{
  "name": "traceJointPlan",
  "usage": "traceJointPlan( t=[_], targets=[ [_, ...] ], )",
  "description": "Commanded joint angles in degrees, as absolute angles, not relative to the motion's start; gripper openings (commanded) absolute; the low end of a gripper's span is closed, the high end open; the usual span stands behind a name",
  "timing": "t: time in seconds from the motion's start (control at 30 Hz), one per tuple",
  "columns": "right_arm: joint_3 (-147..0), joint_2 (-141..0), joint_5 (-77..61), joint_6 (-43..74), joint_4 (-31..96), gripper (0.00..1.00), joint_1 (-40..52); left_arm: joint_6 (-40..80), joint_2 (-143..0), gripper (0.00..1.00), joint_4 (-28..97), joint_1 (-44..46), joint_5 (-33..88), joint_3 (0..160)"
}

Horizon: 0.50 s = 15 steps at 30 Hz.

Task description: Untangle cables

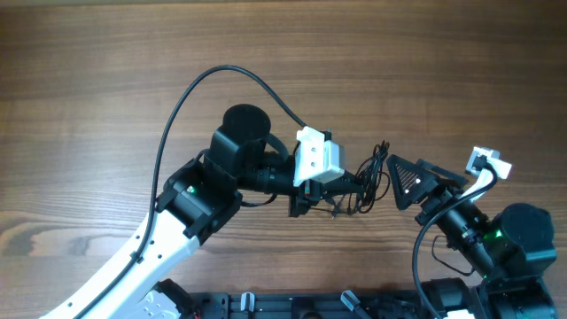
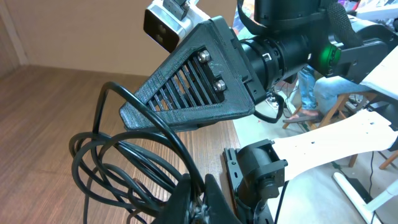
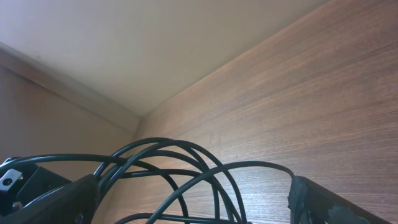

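Observation:
The cables [image 1: 373, 177] are a small tangle of thin black loops held above the wooden table, between my two grippers. My left gripper [image 1: 351, 188] reaches in from the left and is shut on one side of the tangle. In the left wrist view its fingers [image 2: 186, 198] pinch strands while the loops [image 2: 112, 165] spread out to the left. My right gripper [image 1: 396, 176] comes in from the right and is open. In the right wrist view its jaws stand wide apart around the arching loops [image 3: 186, 163], and the gripper [image 3: 194, 186] is not closed on them. The cables' plug ends are not visible.
The left arm's thick black cable [image 1: 199, 89] arcs over the table [image 1: 106, 62] behind the arm. The right gripper's ribbed triangular finger [image 2: 193, 84] is across the tangle from the left gripper. A black clamp [image 2: 258, 168] sits at the table's edge.

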State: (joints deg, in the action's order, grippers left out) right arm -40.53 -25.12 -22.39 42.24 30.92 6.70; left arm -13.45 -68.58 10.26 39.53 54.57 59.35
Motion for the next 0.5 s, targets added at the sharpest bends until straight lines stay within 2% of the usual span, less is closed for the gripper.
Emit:
traceJointPlan(
  t=[0.0, 0.47],
  targets=[
    [-40.82, -24.91, -21.37, 42.41, 31.11, 1.0, 6.79, -16.73, -67.48, 0.04, 10.02, 39.46, 55.44, 60.07],
    [-40.82, -24.91, -18.76, 42.39, 30.89, 1.0, 6.79, -19.4, -67.48, 0.04, 9.82, 39.46, 47.79, 60.07]
  ],
)
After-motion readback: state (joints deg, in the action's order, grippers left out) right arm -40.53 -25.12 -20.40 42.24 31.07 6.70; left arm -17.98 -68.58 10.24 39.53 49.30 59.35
